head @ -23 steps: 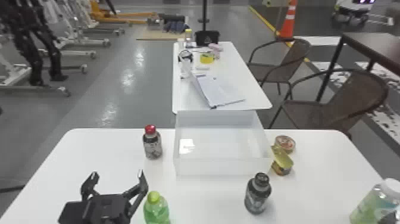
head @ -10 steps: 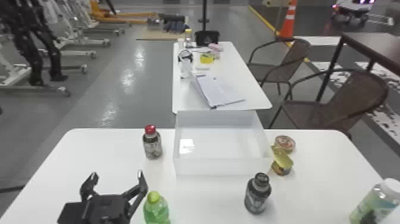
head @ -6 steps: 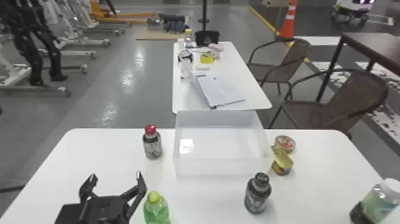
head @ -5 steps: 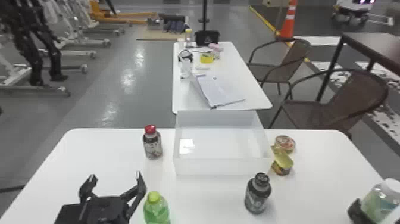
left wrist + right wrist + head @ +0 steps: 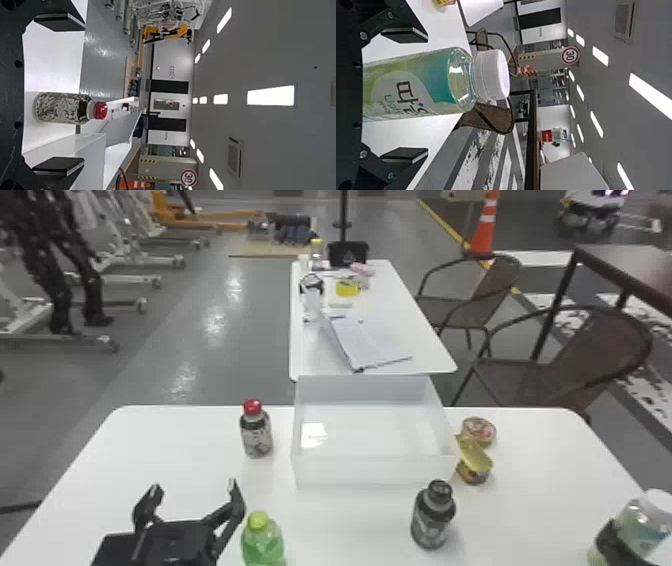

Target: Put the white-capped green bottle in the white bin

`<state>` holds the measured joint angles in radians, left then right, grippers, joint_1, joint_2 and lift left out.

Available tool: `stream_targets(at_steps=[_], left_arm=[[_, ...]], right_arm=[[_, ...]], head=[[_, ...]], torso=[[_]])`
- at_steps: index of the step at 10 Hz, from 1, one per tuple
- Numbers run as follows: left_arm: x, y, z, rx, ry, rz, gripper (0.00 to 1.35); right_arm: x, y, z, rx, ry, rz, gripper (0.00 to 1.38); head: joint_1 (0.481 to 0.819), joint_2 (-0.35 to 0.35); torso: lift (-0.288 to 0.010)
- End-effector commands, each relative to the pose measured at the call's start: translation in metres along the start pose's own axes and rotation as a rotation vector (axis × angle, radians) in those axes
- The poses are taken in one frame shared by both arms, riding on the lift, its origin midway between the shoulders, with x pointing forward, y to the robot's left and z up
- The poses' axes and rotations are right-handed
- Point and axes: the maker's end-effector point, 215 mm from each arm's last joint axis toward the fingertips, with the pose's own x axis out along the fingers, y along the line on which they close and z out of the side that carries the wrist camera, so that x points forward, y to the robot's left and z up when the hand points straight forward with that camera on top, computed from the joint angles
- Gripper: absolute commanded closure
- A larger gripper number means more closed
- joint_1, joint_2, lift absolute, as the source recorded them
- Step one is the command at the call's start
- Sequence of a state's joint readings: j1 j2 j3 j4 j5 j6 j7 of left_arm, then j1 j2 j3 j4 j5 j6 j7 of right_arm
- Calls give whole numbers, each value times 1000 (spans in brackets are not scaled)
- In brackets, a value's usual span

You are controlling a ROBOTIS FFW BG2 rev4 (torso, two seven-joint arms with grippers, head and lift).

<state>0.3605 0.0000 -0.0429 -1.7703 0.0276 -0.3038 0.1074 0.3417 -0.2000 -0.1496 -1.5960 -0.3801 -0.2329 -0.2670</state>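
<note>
White-capped green bottle (image 5: 637,526) upright near right edge of tabletop (image 5: 175,455), outside white bin (image 5: 370,471). Right gripper (image 5: 610,542) at bottle, jaws spread on either side, gaps between them and bottle. Left gripper (image 5: 194,486) over tabletop's left part, jaws spread, empty. Bin by far edge, around middle; red-capped bottle (image 5: 256,435) left of it, dark bottle (image 5: 433,517) nearer, two cans (image 5: 475,462) beside right wall.

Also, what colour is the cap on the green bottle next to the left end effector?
Yellow-green cap; best seen in the head view.
</note>
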Motion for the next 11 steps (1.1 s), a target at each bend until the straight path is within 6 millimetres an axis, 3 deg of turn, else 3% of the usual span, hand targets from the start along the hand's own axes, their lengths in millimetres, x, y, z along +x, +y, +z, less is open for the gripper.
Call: stream_targets(at_steps=[1, 2, 4, 5, 9, 11], left_arm=[[-1, 0, -1, -2, 2, 1, 111], [-1, 0, -1, -2, 2, 1, 113], [-2, 1, -1, -2, 2, 3, 111], [-2, 1, -1, -2, 2, 3, 113], [-1, 1, -2, -2, 0, 3, 111], [-2, 1, -3, -1, 3, 3, 111]], right_arm=[[8, -6, 4, -15, -5, -1, 277], [13, -7, 3, -17, 2, 10, 335], [21, -5, -1, -16, 25, 40, 955], [23, -4, 0, -16, 22, 40, 1032], [16, 6, 10, -21, 14, 63, 1032], [13, 32, 43, -13, -28, 123, 1032]], head=[[549, 0], [549, 0], [549, 0], [549, 0], [549, 0], [549, 0]], torso=[[-100], [-100], [-100], [-100], [-100], [-100]])
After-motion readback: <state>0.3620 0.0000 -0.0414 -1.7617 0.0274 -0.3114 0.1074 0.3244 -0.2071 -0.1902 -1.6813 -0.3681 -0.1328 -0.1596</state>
